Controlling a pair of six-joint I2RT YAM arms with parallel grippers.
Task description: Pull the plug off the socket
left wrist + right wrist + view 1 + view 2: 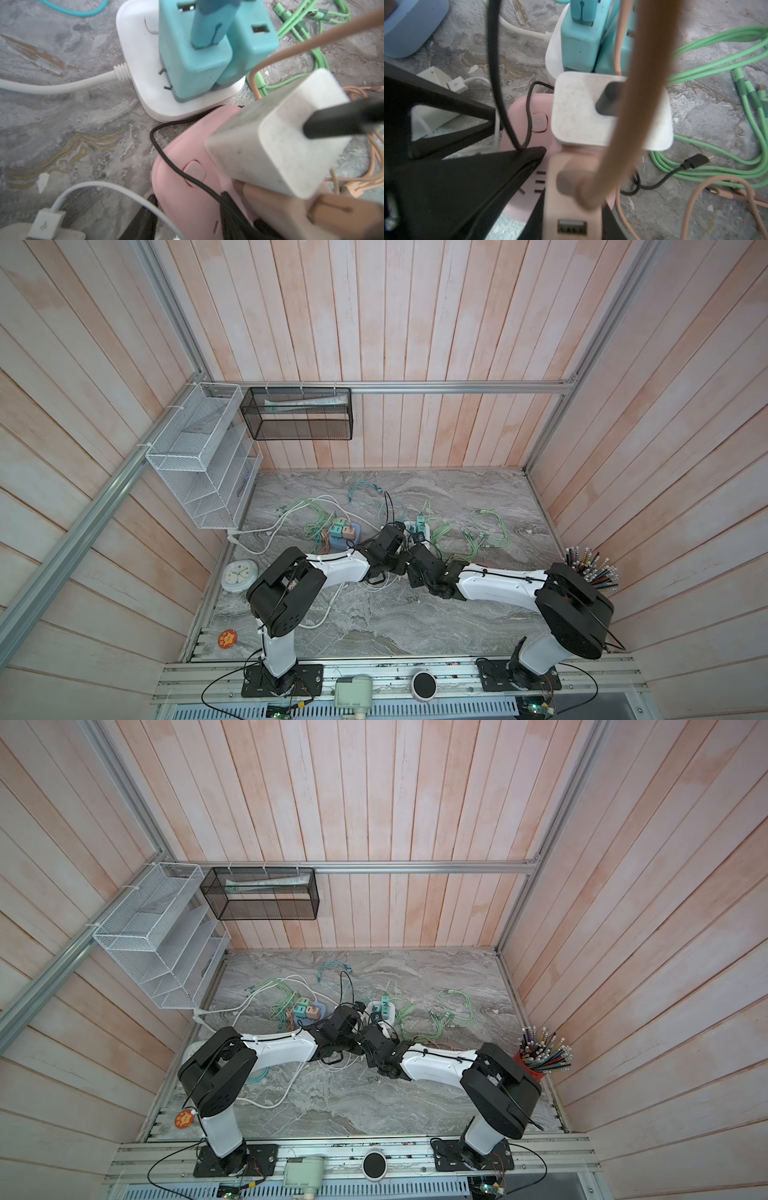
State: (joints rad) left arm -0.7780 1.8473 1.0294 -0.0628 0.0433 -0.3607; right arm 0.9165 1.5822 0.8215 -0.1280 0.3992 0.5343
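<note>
On the table (415, 614), both arms crowd the pink strip (187, 145). The right gripper (574, 199) is clamped across the pink plug (553, 207), with a finger pressed to each side. The plug stands upright in the strip, just beside the white charger (581, 116), with a tan cable (643, 83) rising from its top. The left gripper (187, 197) rests on the strip near the button; can't tell if it's clamped or only pressing.

Progress, as judged: grasp made, strip braced, pull not done. The plug looks seated, no prongs showing. What's left is to lift the plug straight off while the strip is held down.
</note>
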